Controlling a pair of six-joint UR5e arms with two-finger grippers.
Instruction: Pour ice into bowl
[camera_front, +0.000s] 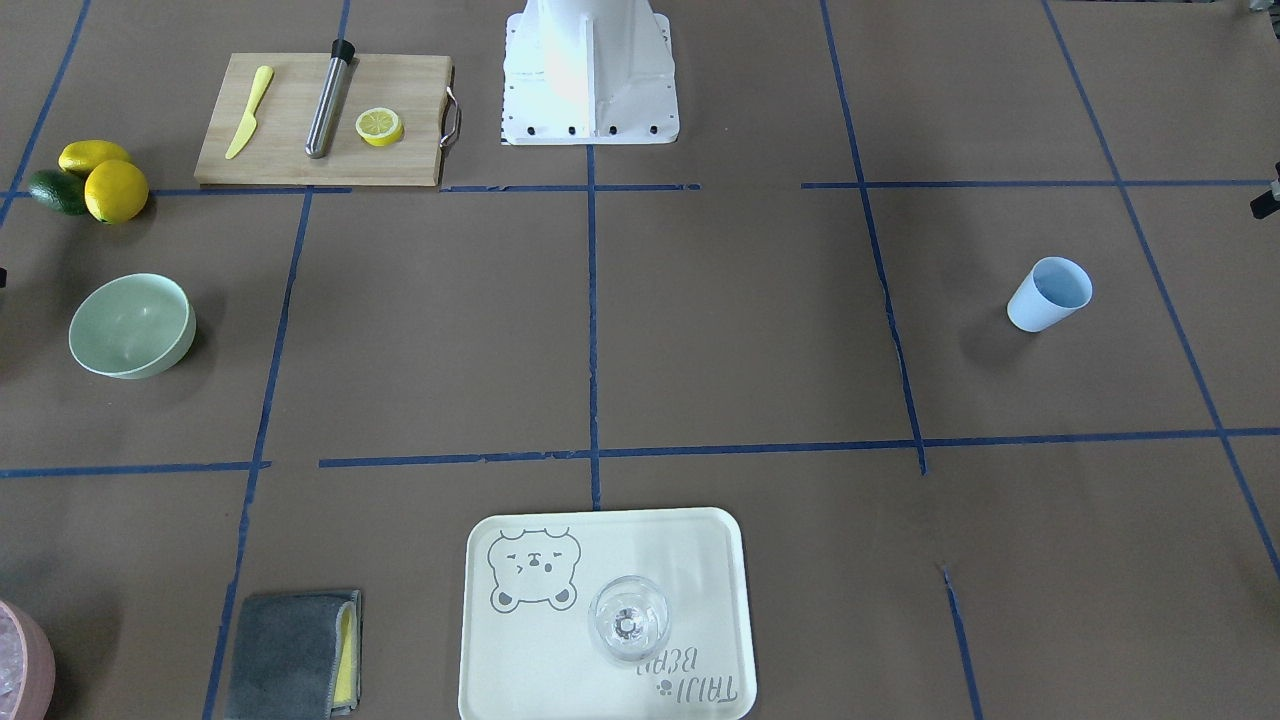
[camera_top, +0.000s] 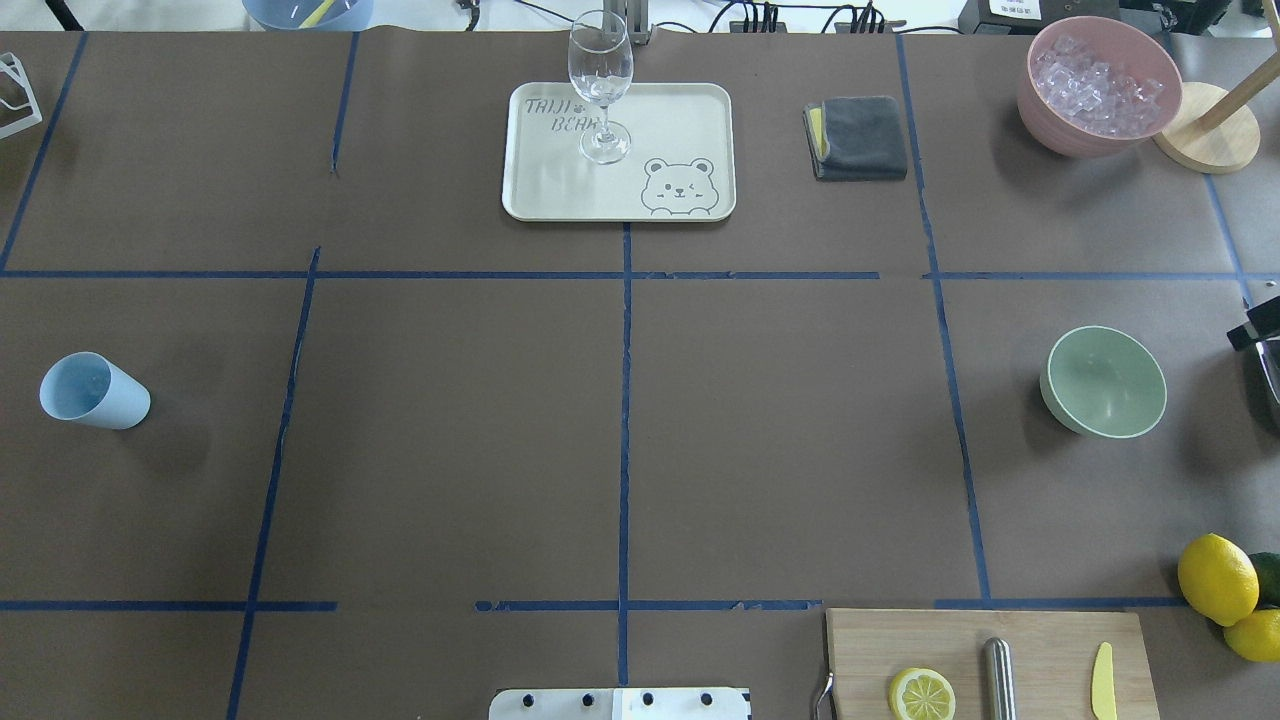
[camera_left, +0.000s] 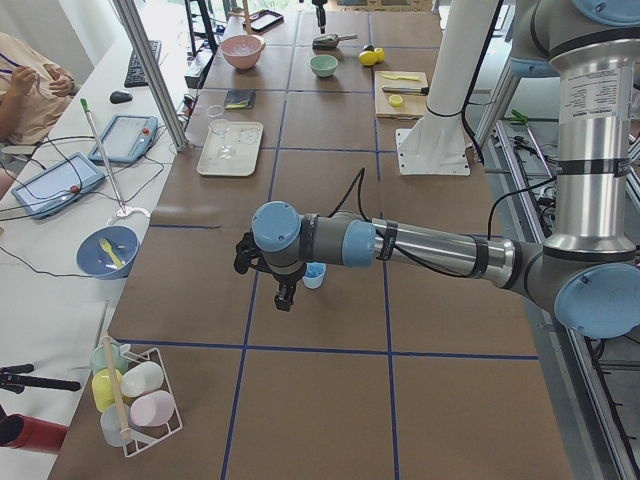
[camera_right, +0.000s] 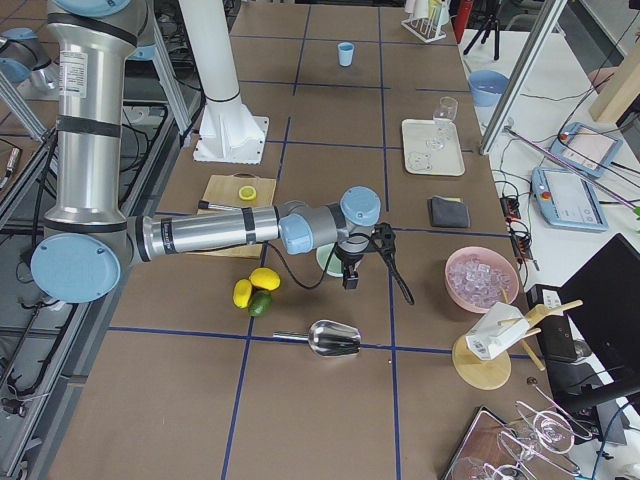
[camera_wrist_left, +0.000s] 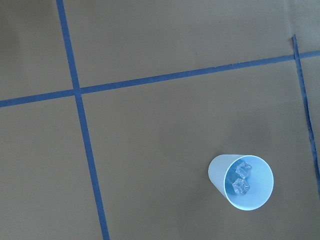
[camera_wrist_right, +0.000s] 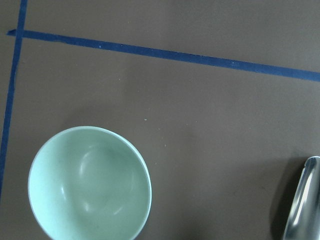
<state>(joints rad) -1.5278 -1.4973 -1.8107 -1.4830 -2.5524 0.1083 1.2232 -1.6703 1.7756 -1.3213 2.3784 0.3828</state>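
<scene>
On the surface (camera_top: 450, 450), from the left in the overhead view: one light blue cup (camera_top: 95, 392) stands upright, well apart from everything else. It holds the ice (camera_wrist_left: 240, 186), two clear cubes. Mid-surface, one tray (camera_top: 680, 110) carries one stemmed glass (camera_top: 600, 70). Right of it lies one folded grey cloth (camera_top: 860, 137). Further right stand one mint-green bowl (camera_top: 1103, 382), with nothing in it, and one pink container (camera_top: 1050, 135). Two whole lemons (camera_top: 1216, 578) lie at the right edge.

The left claw (camera_left: 284, 298) hangs just beside the cup. The right claw (camera_right: 349, 280) hangs by the bowl. I cannot tell how far open either claw is.
</scene>
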